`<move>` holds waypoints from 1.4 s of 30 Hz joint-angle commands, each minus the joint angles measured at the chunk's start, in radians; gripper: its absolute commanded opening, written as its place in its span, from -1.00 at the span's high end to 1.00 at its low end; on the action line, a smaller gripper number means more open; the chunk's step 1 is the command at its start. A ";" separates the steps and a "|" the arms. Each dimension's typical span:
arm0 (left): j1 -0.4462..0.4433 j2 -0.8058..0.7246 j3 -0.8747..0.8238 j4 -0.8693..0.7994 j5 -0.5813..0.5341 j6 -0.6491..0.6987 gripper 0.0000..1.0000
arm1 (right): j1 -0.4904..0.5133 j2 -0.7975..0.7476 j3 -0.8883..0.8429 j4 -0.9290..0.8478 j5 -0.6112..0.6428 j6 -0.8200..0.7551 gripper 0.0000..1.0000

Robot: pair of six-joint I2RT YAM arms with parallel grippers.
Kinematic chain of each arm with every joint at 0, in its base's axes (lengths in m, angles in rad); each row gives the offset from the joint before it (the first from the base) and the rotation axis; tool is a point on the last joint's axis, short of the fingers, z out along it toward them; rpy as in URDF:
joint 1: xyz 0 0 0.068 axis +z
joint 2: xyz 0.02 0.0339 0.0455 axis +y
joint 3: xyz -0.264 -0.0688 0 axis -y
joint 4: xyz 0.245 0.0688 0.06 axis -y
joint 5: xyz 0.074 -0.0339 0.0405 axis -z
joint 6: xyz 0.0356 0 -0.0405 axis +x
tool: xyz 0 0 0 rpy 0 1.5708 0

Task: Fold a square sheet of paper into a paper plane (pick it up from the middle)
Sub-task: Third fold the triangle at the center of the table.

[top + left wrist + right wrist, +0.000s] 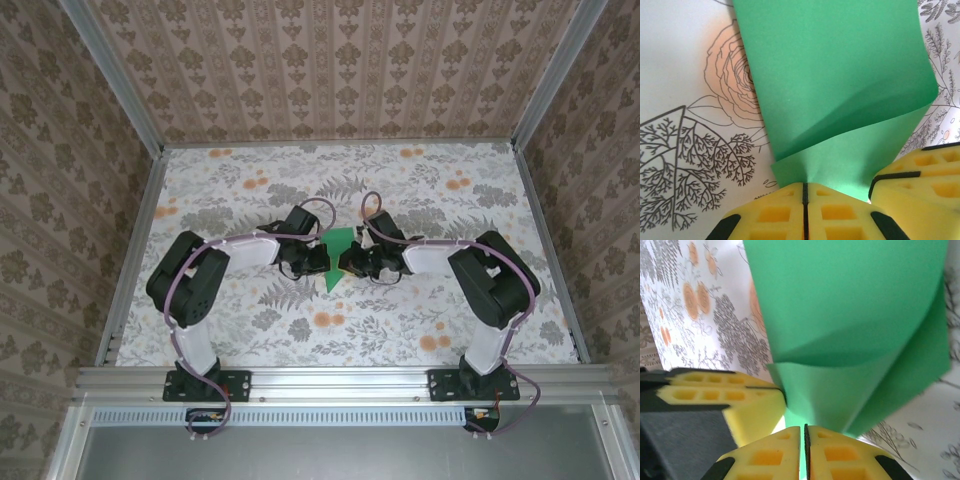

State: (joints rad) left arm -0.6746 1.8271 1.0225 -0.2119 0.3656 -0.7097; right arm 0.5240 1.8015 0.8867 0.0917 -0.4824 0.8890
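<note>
The square sheet of paper (336, 250) is bright green and sits at the table's middle, pinched between my two grippers, which meet tip to tip. My left gripper (318, 265) is shut on the paper's near edge (840, 75), yellow pads pressed together at the left gripper (805, 186). The sheet bends over itself in a soft curl with no sharp crease. My right gripper (348, 265) is slightly open at the same sheet (850, 315), and the paper runs down into the seam of the right gripper (804, 430). Each wrist view shows the other's yellow fingers (920, 172) (740, 400) right alongside.
A floral tablecloth (250, 330) covers the table. Patterned walls and aluminium rails (130, 250) close in the left, right and back sides. Both arms' elbows (190, 280) (495, 280) stand out toward the sides.
</note>
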 commanded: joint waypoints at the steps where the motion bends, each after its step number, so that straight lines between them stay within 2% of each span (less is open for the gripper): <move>1: -0.003 0.022 0.031 -0.029 -0.011 0.030 0.80 | -0.002 0.027 0.050 -0.070 0.044 -0.023 0.76; 12: -0.003 0.010 0.036 -0.034 -0.008 0.030 0.78 | -0.008 0.063 0.093 -0.190 0.146 -0.033 0.77; 15: -0.003 -0.020 0.023 -0.017 0.004 0.018 0.69 | -0.012 0.060 0.089 -0.180 0.142 -0.026 0.77; 23: -0.003 -0.118 -0.082 0.070 0.017 -0.037 0.26 | -0.017 0.032 0.062 -0.110 0.096 -0.004 0.75; 26: -0.003 -0.118 -0.097 0.101 0.039 -0.051 0.20 | -0.019 0.020 0.054 -0.088 0.081 0.005 0.74; 32: -0.003 -0.083 -0.097 0.140 0.077 -0.072 0.20 | -0.022 0.001 0.046 -0.078 0.070 0.009 0.73; 37: -0.002 -0.060 -0.090 0.146 0.091 -0.074 0.33 | -0.024 0.009 0.045 -0.083 0.071 0.012 0.73; 42: -0.003 -0.043 -0.089 0.151 0.100 -0.070 0.36 | -0.025 0.020 0.045 -0.083 0.070 0.020 0.73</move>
State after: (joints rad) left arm -0.6746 1.7687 0.9291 -0.0746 0.4408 -0.7715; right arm 0.5049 1.8336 0.9451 0.0013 -0.3969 0.8940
